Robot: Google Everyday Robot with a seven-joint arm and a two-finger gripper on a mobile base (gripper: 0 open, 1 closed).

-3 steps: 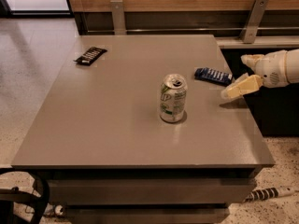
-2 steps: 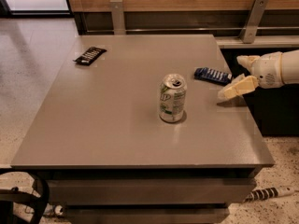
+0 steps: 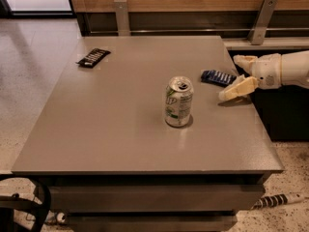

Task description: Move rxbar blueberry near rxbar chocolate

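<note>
The rxbar blueberry, a flat dark blue bar with white lettering, lies near the table's right edge. The rxbar chocolate, a flat black bar, lies at the far left of the table. My gripper comes in from the right, just right of the blue bar. It is open: one cream finger is behind the bar's right end, the other finger is in front of it. It holds nothing.
A green and white drink can stands upright in the middle of the grey table, between the two bars. A wooden wall with metal brackets runs behind the table. Speckled floor lies left and right.
My gripper has shifted slightly left, closer to the blue bar. The bars and the can have not moved.
</note>
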